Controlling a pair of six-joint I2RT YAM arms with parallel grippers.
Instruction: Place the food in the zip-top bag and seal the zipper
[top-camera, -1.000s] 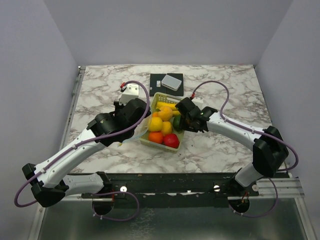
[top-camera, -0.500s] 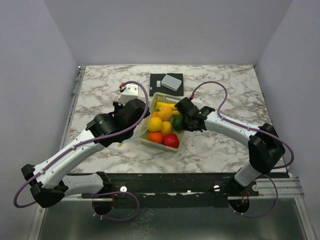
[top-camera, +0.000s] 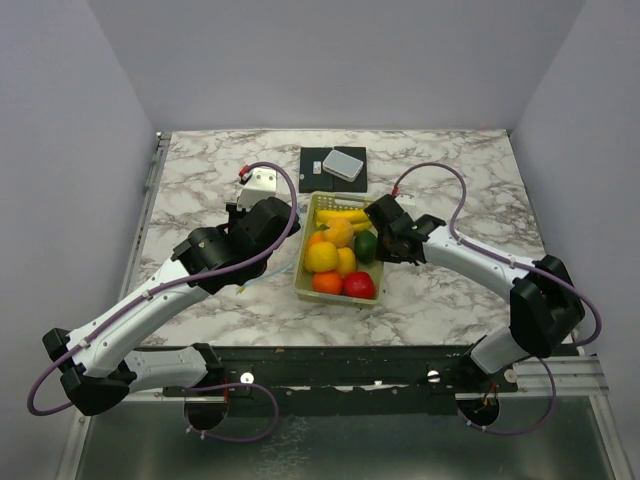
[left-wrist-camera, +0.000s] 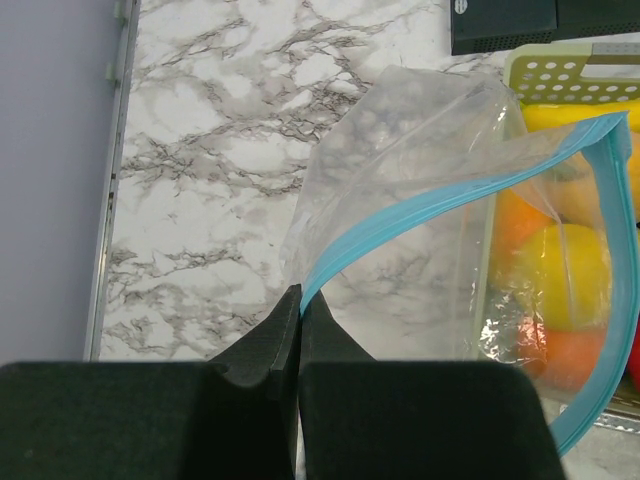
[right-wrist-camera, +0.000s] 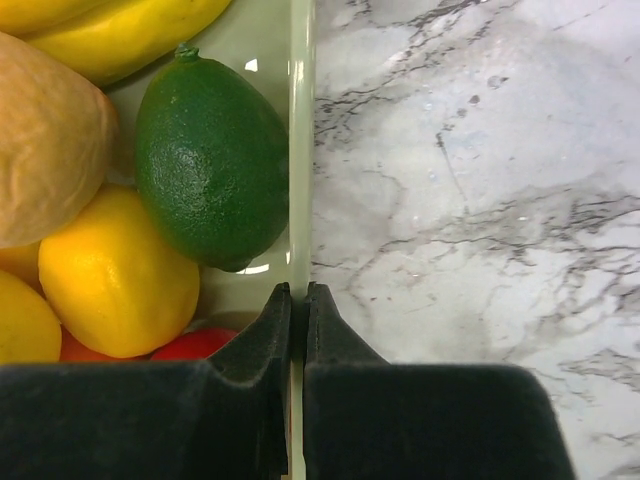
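The zip-top bag (left-wrist-camera: 420, 150) hangs open above the marble, its light blue zipper (left-wrist-camera: 440, 200) curving round to the right. My left gripper (left-wrist-camera: 299, 292) is shut on the near end of that zipper. The food lies in a pale yellow-green basket (top-camera: 312, 205): a banana (top-camera: 343, 214), a lemon (top-camera: 321, 257), an orange (top-camera: 327, 282), a red apple (top-camera: 360, 285) and a dark green fruit (right-wrist-camera: 210, 165). My right gripper (right-wrist-camera: 298, 290) is shut on the basket's right wall (right-wrist-camera: 301, 150), one finger inside and one outside. Seen from the left wrist, the bag's mouth faces the basket (left-wrist-camera: 570, 80).
A black pad (top-camera: 318, 178) with a grey box (top-camera: 344, 163) on it lies just behind the basket. A metal rail (top-camera: 152, 190) runs along the table's left edge. Grey walls close in the back and both sides.
My right gripper has closed on the basket's right wall. The basket has slid to the right and turned, away from the bag. The left arm has stayed put.
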